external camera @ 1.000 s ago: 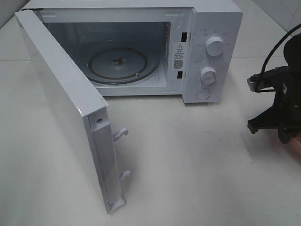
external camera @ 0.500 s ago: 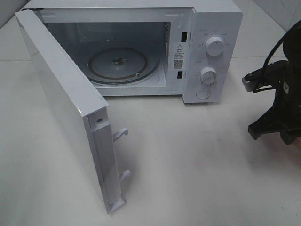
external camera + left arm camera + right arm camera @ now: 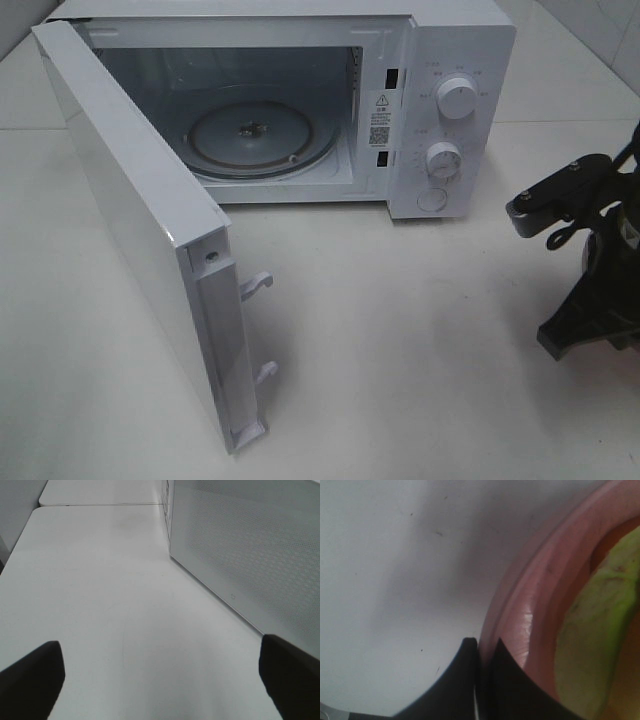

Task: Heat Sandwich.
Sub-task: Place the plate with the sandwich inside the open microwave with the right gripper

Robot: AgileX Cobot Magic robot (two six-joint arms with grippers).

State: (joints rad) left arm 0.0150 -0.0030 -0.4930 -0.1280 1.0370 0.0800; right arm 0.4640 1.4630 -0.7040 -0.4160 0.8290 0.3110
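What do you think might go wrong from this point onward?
The right gripper is shut at the rim of the pink plate; if that is only an edge hold, the plate might tip and the sandwich slide off. Coming from the right, the plate could clip the microwave's knob panel before reaching the turntable.

The high camera looks down from the front onto the white box-shaped microwave oven, its white door and the pale tabletop. The left wrist camera sits low, skimming that tabletop beside the door's perforated outer face. The right wrist camera hangs very close over the pink round plate, sharing tabletop with the others.
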